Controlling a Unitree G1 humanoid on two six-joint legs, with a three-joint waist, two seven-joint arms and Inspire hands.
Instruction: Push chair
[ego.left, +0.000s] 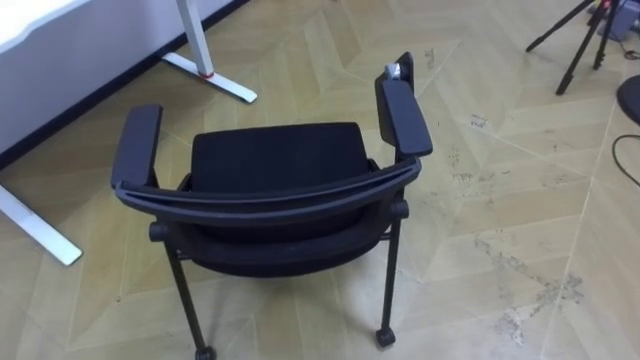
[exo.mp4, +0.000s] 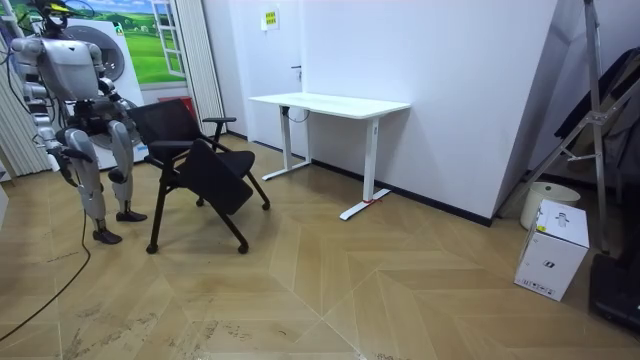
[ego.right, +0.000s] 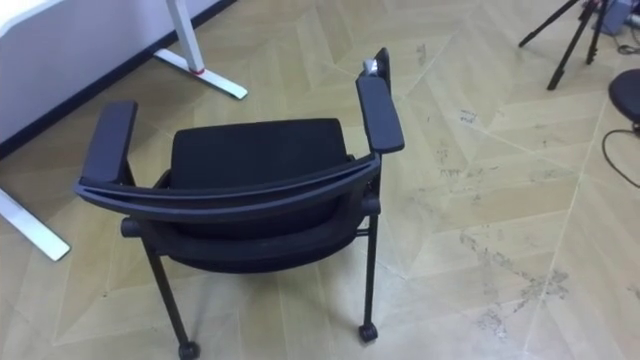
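A black chair with two padded armrests and castors stands on the wood floor right below me, its curved backrest nearest and its seat facing away from me, with a white desk to the left. In the room view I stand behind the chair at the room view's left. My right hand hangs by my side, clear of the chair. Nothing touches the backrest or the armrests.
The white desk stands against the wall on the left, and its foot with a red mark lies just beyond the chair. A black tripod stands at the far right. A white box sits near the room view's right.
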